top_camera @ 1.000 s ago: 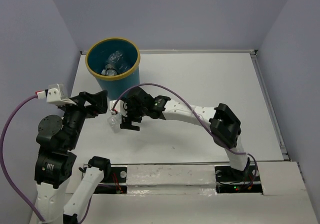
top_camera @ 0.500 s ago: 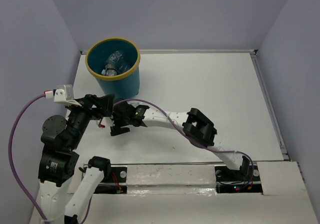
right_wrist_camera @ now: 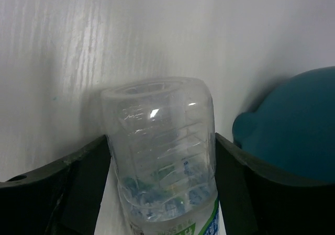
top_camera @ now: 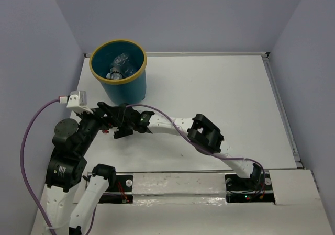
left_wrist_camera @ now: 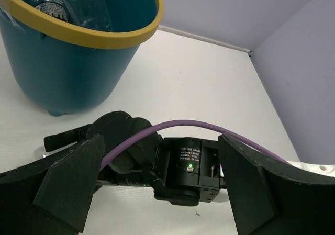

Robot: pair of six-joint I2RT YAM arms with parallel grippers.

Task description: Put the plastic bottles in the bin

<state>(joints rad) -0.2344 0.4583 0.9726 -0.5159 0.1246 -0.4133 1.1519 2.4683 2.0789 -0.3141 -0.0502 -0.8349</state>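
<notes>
A clear plastic bottle (right_wrist_camera: 159, 156) with a blue and green label lies on the white table. My right gripper (right_wrist_camera: 161, 146) has both black fingers pressed against the bottle's sides. In the top view this gripper (top_camera: 120, 130) sits low, just in front of the bin, and covers the bottle. The teal bin (top_camera: 125, 91) with a yellow rim stands at the far left and holds several clear bottles (top_camera: 119, 65). My left gripper (left_wrist_camera: 160, 141) is open and empty, its fingers spread on either side of the right arm's wrist, just behind it (top_camera: 107, 114).
The bin's foot (right_wrist_camera: 293, 120) is just behind the held bottle. A purple cable (left_wrist_camera: 199, 126) arcs over the right wrist, between the left fingers. The two arms crowd together at the left, with side walls close by.
My right arm stretched left and down over the bottle, and its jaws closed in on it. The left arm drifted slightly right, toward the right wrist.
</notes>
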